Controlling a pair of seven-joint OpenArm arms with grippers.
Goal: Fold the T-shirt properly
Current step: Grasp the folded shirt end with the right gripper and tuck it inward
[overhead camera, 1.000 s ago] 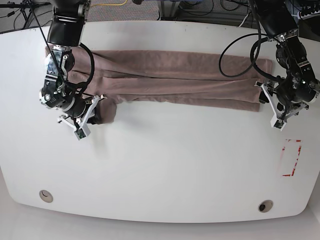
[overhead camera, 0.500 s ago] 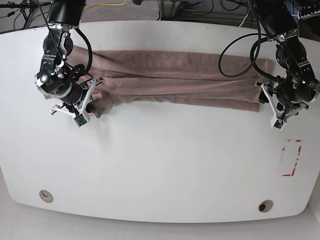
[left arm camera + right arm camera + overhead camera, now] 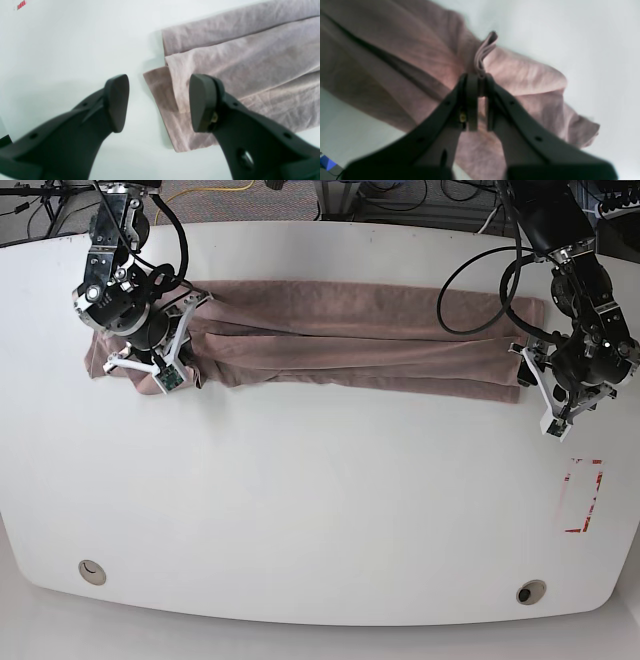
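Note:
The dusty pink T-shirt lies folded into a long narrow band across the far part of the white table. At its left end in the base view, my right gripper is shut on a pinched fold of the cloth. The right wrist view shows that fold sticking up between the closed fingers of the gripper, with the T-shirt bunched behind. My left gripper hovers at the band's right end. It is open, and in the left wrist view the gripper straddles the layered corner of the T-shirt without touching it.
A red-outlined rectangle is marked on the table at the front right. Two round grommet holes sit near the front edge. Cables and equipment lie beyond the far edge.
My right gripper has carried the shirt's left-end flap from the front of the band toward the far left corner. The left arm has not moved.

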